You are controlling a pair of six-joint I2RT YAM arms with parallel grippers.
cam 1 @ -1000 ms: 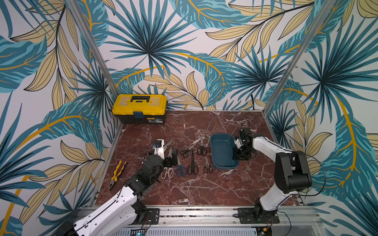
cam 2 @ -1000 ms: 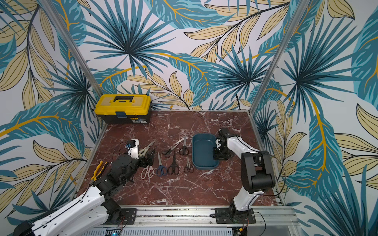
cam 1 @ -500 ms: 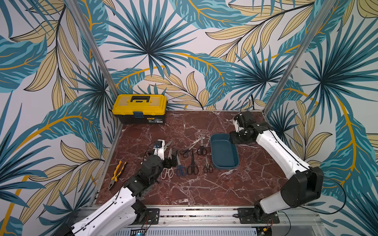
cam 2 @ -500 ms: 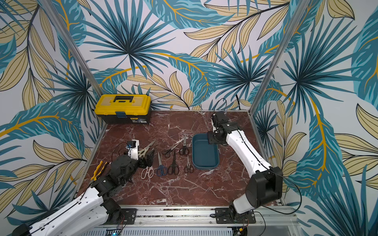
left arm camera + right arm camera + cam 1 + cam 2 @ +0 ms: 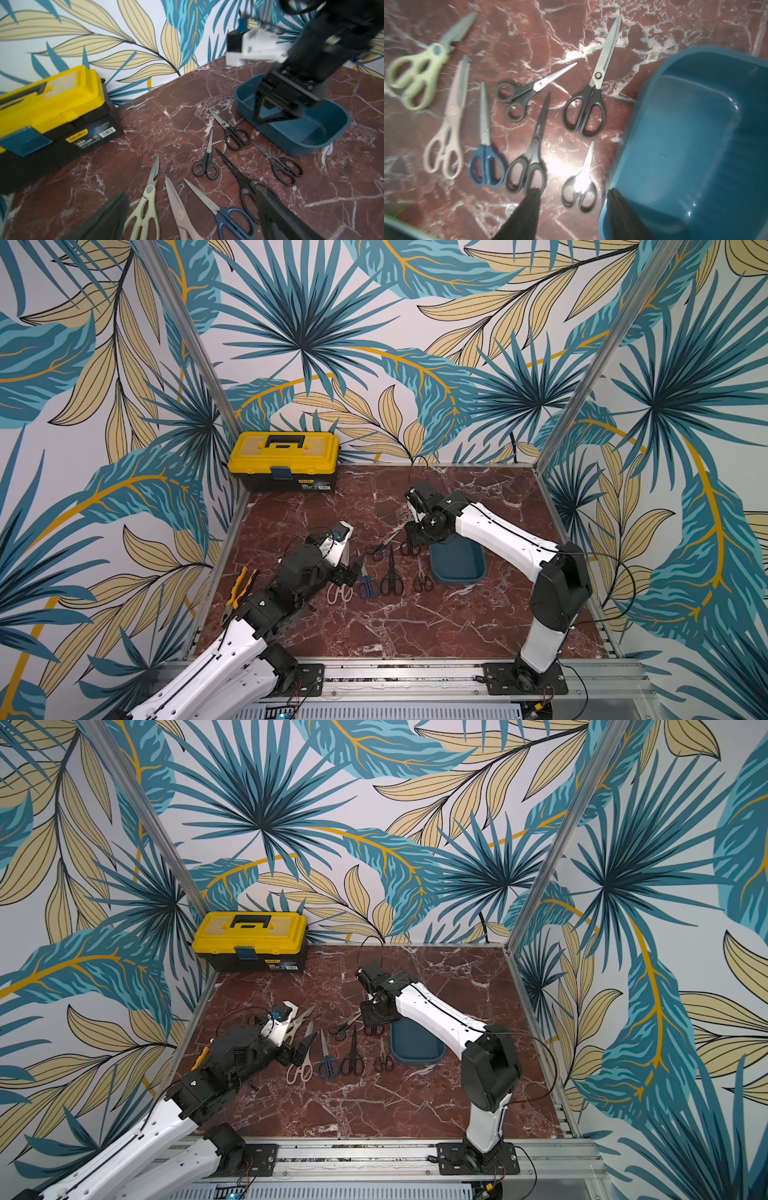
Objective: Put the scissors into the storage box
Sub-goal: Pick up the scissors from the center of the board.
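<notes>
Your right arm (image 5: 498,531) has swung over the far end of the box (image 5: 457,568), putting the right gripper (image 5: 574,192), jaws apart and empty, above the black scissors (image 5: 583,112). The left gripper (image 5: 191,194) gapes wide over the cream pair (image 5: 143,209). The box is empty; all seven pairs lie beside it.

Lettering on the toolbox and one blade, none of it readable

We find print in three spots, and we cannot read any of it. The yellow-lidded toolbox (image 5: 62,116) carries a small yellow label (image 5: 77,137) with dark characters on its black front. Just beside that is a white barcode sticker (image 5: 107,132) with tiny lines. In the right wrist view, the long black-handled scissors (image 5: 535,141) bear a faint white mark (image 5: 537,129) on the dark blade, too blurred to make out.
</notes>
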